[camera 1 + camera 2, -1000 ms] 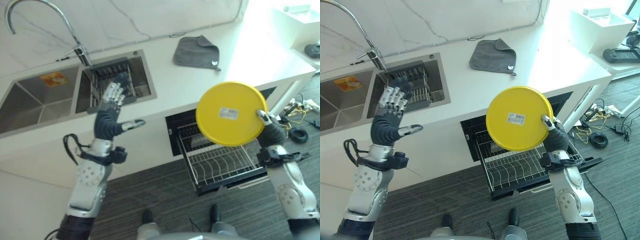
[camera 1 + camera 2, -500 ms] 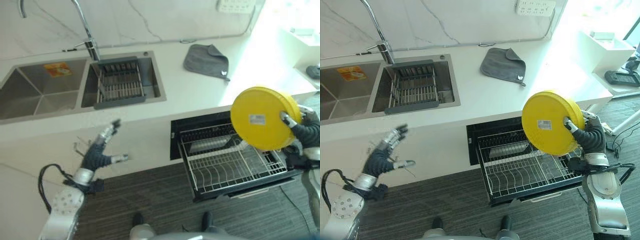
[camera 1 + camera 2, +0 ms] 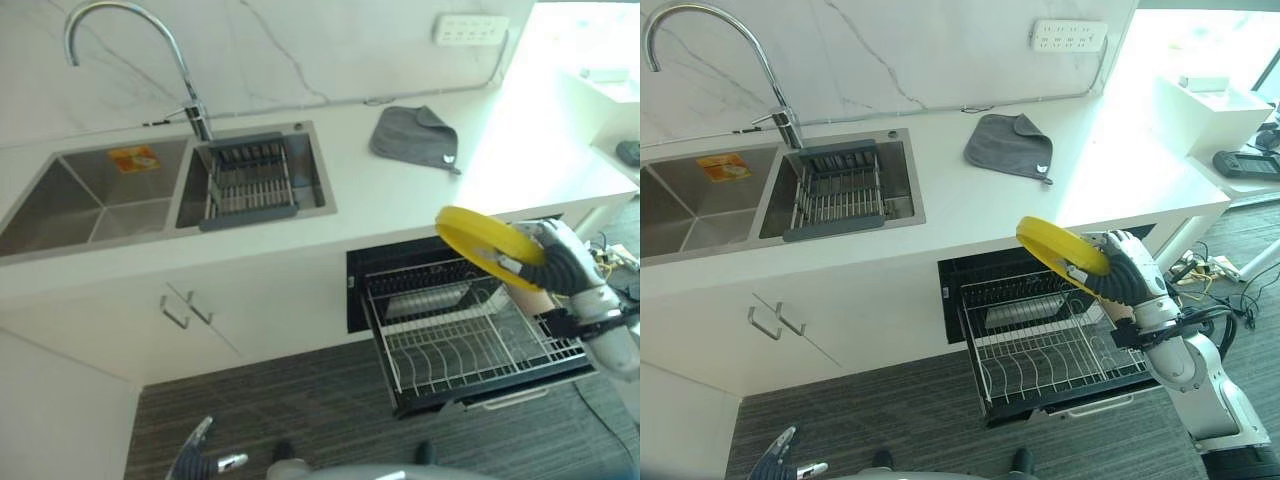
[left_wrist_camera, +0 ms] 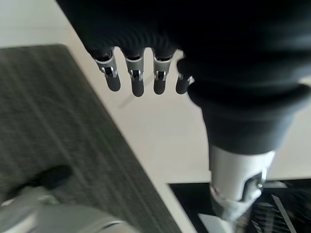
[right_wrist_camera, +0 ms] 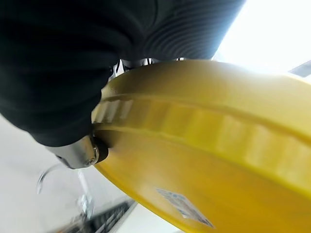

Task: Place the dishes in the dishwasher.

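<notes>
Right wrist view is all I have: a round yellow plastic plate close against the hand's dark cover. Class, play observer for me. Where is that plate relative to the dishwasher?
Observer: The round yellow plastic plate is in the air above the pulled-out white wire dishwasher rack, near its back right part, not yet in it.
Operator: Is the plate upright?
Observer: No, it is tilted, nearly edge-on in the eye views, held by the right hand.
Operator: Anything in the rack already?
Observer: I see no dishes among its prongs.
Operator: And the other hand?
Observer: The left hand hangs low over the dark striped floor, fingers straight, holding nothing.
</notes>
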`<state>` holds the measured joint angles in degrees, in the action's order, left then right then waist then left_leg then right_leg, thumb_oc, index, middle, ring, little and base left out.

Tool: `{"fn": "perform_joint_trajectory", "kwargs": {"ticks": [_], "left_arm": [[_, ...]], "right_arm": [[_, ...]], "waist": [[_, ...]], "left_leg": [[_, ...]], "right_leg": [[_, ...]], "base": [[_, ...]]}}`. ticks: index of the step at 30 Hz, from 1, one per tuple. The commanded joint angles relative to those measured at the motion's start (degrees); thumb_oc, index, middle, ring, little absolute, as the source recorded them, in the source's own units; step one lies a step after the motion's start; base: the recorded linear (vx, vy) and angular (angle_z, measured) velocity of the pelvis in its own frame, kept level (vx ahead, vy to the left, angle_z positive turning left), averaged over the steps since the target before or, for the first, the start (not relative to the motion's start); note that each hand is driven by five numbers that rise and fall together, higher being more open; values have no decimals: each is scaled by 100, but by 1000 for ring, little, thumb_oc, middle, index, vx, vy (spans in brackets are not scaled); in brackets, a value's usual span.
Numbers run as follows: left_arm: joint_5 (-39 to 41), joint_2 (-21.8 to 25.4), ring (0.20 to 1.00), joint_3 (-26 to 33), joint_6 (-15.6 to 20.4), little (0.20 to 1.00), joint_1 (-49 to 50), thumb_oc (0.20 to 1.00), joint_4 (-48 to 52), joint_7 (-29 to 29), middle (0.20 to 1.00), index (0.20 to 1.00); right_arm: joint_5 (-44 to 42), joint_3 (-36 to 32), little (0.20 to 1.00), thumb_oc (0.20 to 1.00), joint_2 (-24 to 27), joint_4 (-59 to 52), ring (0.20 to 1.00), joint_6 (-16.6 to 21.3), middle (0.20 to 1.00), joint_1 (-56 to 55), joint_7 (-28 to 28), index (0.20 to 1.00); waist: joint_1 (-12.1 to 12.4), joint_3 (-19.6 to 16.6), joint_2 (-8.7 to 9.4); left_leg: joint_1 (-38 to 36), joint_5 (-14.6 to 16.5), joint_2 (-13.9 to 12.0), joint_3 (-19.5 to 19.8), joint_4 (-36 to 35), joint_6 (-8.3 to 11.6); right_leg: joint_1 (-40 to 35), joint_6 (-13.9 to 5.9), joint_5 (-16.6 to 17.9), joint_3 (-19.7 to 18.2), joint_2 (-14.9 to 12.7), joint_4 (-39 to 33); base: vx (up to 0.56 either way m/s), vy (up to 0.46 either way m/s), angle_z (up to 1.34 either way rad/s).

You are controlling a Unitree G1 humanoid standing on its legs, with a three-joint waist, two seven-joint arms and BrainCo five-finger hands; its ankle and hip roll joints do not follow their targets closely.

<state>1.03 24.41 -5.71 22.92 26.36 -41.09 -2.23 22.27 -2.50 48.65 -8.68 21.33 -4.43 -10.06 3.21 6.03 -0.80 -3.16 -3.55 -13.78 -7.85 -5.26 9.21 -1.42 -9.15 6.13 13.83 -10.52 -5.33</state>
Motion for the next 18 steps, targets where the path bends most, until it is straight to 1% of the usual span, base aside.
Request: {"fn": "perform_joint_trajectory", "kwargs": {"ticks": [1,3,5,7,11,13,14,15,16,18], "left_arm": [[-189,541,1000,-124,532,1000,-633,1000,858,-238,1000,1000],[-110,656,1000,-242,556,1000,-684,1000,931,-295,1000,1000],[-96,726,1000,-297,583,1000,-694,1000,915,-332,1000,1000],[-66,817,1000,-310,585,1000,-676,1000,896,-349,1000,1000],[-85,903,1000,-341,625,1000,-656,1000,859,-427,1000,1000],[-71,969,1000,-328,580,1000,-634,1000,900,-442,1000,1000],[-66,999,1000,-305,571,1000,-610,1000,936,-417,1000,1000],[-58,1064,1000,-328,544,1000,-610,1000,1004,-394,1000,1000],[-48,1079,1000,-328,518,1000,-617,1000,1029,-386,1000,1000],[13,1141,1000,-383,502,1000,-740,1000,967,-447,1000,1000]], "right_arm": [[1327,54,200,200,304,76,200,525,200,924,-1457,200],[2179,468,200,200,502,473,200,479,200,1090,-2314,200],[2665,875,200,200,657,1004,200,407,200,1206,-2932,200],[2831,1252,200,200,773,1507,200,295,200,1265,-3280,200],[2885,1590,200,200,817,2030,200,376,200,1340,-3534,200],[2860,1768,200,200,797,2314,200,353,200,1320,-3576,200],[2867,1834,200,200,819,2410,200,340,200,1348,-3570,200],[2862,1945,200,200,830,2583,200,292,200,1444,-3573,200],[2868,1997,200,200,827,2640,200,278,200,1498,-3594,200],[2902,2154,200,200,888,2853,200,264,200,1760,-3614,200]], "waist": [[238,233,136],[332,229,126],[400,214,125],[440,205,117],[461,203,98],[503,182,112],[521,200,104],[563,280,58],[565,318,46],[554,566,-31]], "left_leg": [[-109,220,-204,-30,26,55],[-87,225,-199,14,26,50],[-65,219,-197,48,26,51],[-55,212,-197,76,26,48],[-52,216,-178,133,26,36],[-89,246,-106,225,26,9],[-124,251,-81,266,26,1],[-147,200,-53,349,59,-5],[-141,195,-48,378,96,-6],[240,395,18,607,849,-16]], "right_leg": [[-447,-318,-492,272,-212,33],[-464,-334,-506,331,-217,33],[-479,-349,-516,383,-219,33],[-492,-359,-521,408,-216,33],[-529,-360,-544,394,-211,33],[-622,-339,-590,408,-183,33],[-684,-315,-608,435,-166,33],[-698,-257,-662,462,-148,175],[-673,-240,-708,462,-153,269],[-340,-137,-915,364,-234,869]], "base": [[-10,-15,9],[-5,-20,15],[4,-20,9],[24,-16,6],[46,-13,10],[133,-45,9],[121,-33,8],[53,-16,9],[-17,-14,7],[-77,-9,4]]}}
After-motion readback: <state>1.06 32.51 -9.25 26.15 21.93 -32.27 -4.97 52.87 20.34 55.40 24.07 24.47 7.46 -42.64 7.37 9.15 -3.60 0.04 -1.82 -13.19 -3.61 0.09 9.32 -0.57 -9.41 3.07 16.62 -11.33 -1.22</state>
